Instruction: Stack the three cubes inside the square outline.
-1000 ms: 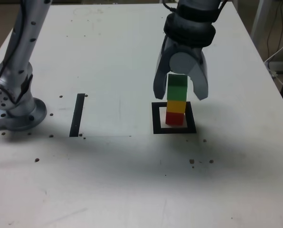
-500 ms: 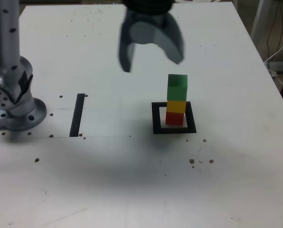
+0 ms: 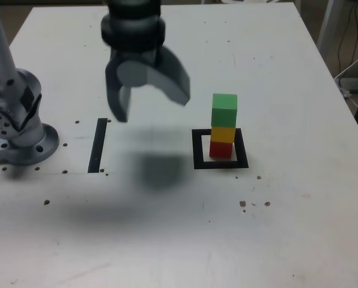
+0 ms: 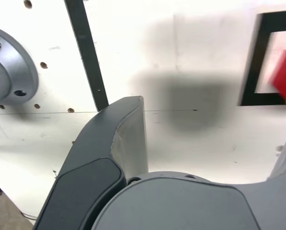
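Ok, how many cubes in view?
3, in one stack: red cube at the bottom, yellow cube in the middle, green cube on top. None look hidden.

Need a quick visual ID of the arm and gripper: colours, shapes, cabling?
The arm is grey, rounded and tubular, dotted with dark bolt spots, on a round grey base. The gripper has two curved, claw-like grey jaws behind a black collar. A dark cable loops near the base.
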